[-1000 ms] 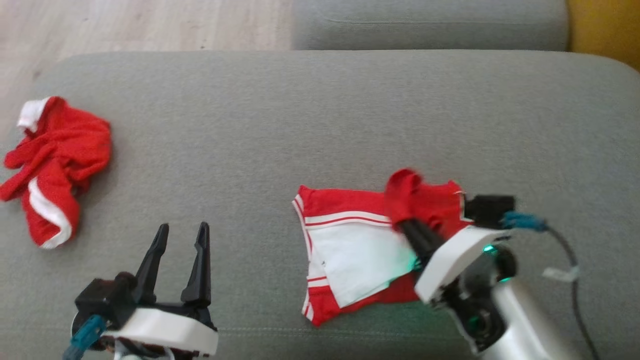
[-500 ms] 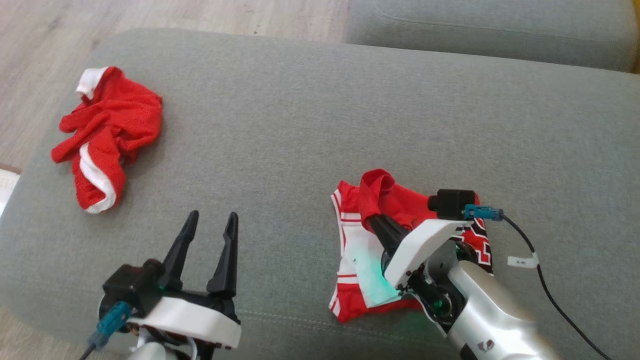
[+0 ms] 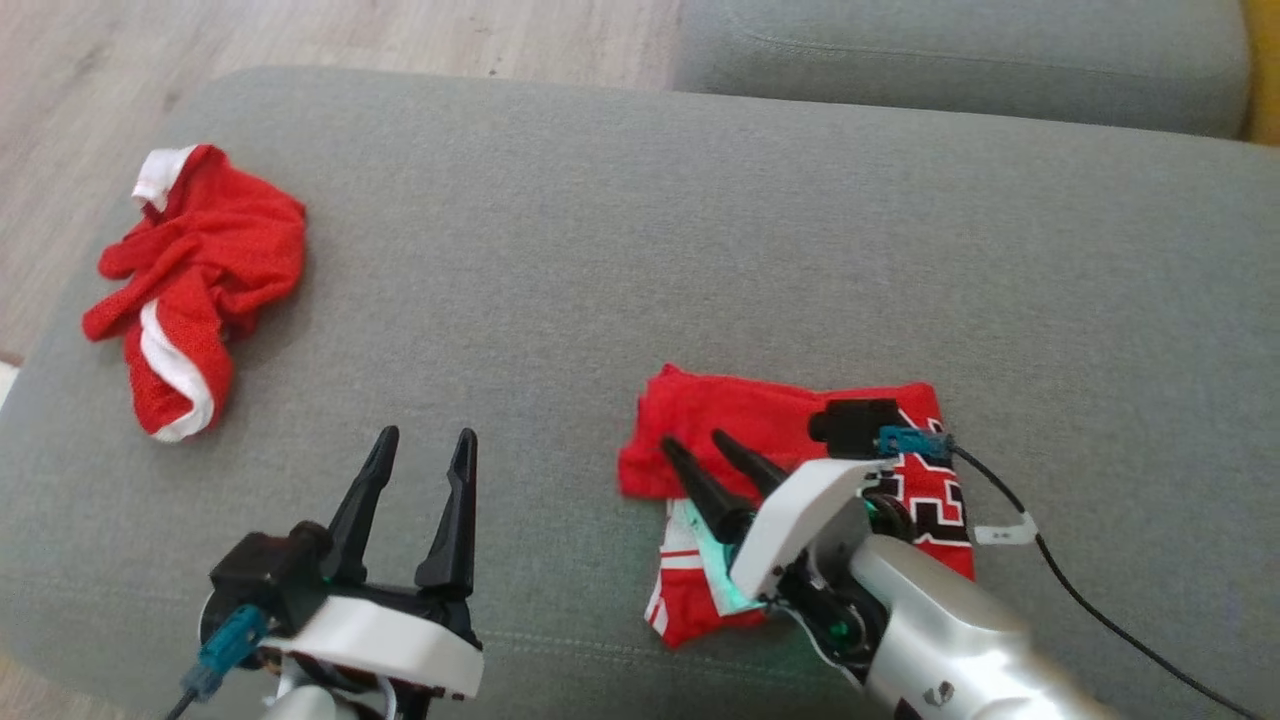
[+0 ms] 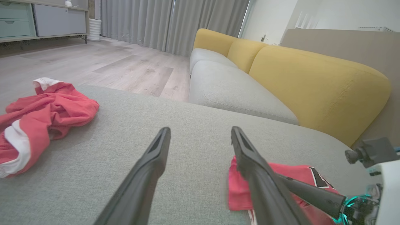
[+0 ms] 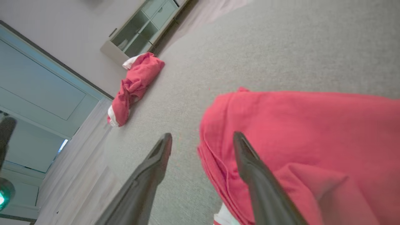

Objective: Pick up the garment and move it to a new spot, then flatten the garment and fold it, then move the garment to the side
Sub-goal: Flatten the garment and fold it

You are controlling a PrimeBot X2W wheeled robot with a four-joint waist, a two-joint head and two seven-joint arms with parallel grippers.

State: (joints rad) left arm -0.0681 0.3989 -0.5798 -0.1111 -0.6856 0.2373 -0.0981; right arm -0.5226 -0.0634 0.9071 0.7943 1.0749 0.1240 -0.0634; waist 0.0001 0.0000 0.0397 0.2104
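Observation:
The garment [image 3: 790, 420] is red with white stripes and a black-and-white print, lying folded on the grey cushion [image 3: 620, 240] at the front right. Over its left part hangs my right gripper [image 3: 692, 442], open, with nothing between its fingers. The right wrist view has the garment's [image 5: 306, 134] folded red edge under and beside the right finger, and the right gripper [image 5: 201, 137] open. My left gripper [image 3: 423, 436] stands open and empty at the front left, apart from the cloth. In the left wrist view the left gripper [image 4: 200, 129] is open, with the garment [image 4: 281, 178] at lower right.
A second red and white piece of clothing [image 3: 190, 280] lies crumpled at the cushion's left end, also in the wrist views [image 4: 37, 115] [image 5: 134, 84]. A black cable [image 3: 1100, 620] trails from my right wrist. Wooden floor [image 3: 300, 40] lies beyond, and a yellow sofa back [image 4: 312, 78] behind.
My right gripper has let go of the raised red fold and opened. The fold now lies flat over the garment's left part, covering part of the white panel. The camera shifted a little.

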